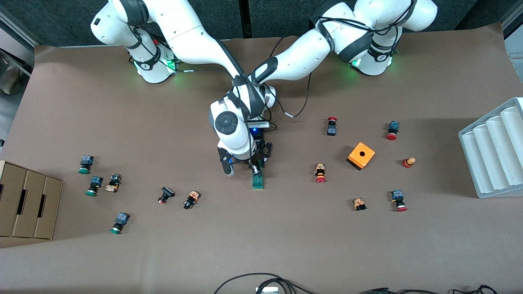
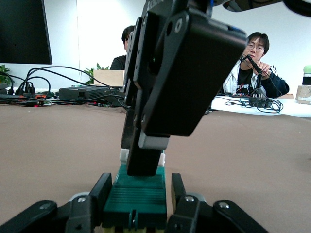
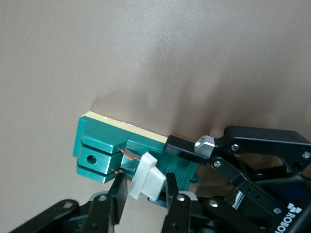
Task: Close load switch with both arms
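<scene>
The load switch (image 1: 258, 180), a narrow green block, lies on the brown table near its middle. My left gripper (image 1: 261, 160) lies low along the table, fingers pressed on both sides of the block's end (image 2: 138, 194) farthest from the front camera. In the right wrist view one left finger (image 3: 187, 145) rests flat on the block's side (image 3: 102, 145). My right gripper (image 1: 256, 168) comes down from above onto the white tab (image 3: 148, 177). Its fingers (image 3: 119, 194) stand on either side of the tab with slim gaps. The right hand hides most of the tab in the left wrist view.
An orange cube with a hole (image 1: 360, 155) and several red-capped push buttons (image 1: 320, 173) lie toward the left arm's end. Green-capped buttons (image 1: 94, 185) and a cardboard box (image 1: 28, 204) are toward the right arm's end. A grey ridged tray (image 1: 494, 151) stands at the table's edge.
</scene>
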Available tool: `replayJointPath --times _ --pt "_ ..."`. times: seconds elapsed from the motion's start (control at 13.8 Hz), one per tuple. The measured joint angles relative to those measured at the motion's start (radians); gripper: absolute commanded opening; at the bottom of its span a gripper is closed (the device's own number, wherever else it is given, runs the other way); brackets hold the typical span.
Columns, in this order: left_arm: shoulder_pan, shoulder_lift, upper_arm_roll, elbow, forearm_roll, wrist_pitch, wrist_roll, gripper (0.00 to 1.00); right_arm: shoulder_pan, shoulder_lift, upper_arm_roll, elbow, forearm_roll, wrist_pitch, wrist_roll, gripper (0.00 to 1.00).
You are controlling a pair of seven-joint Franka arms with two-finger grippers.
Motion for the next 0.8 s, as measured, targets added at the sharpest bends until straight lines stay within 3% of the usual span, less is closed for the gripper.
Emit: replayJointPath --times 0.15,0.8 --pt "0.0 0.0 0.0 0.0 0.0 0.0 0.0 0.51 0.0 -0.002 0.0 -0.001 0.0 -0.001 -0.001 0.33" --pt "0.001 0.001 -0.001 0.0 -0.001 -0.003 0.0 0.52 0.0 -0.027 -0.005 -0.01 0.0 -0.007 -0.007 0.18"
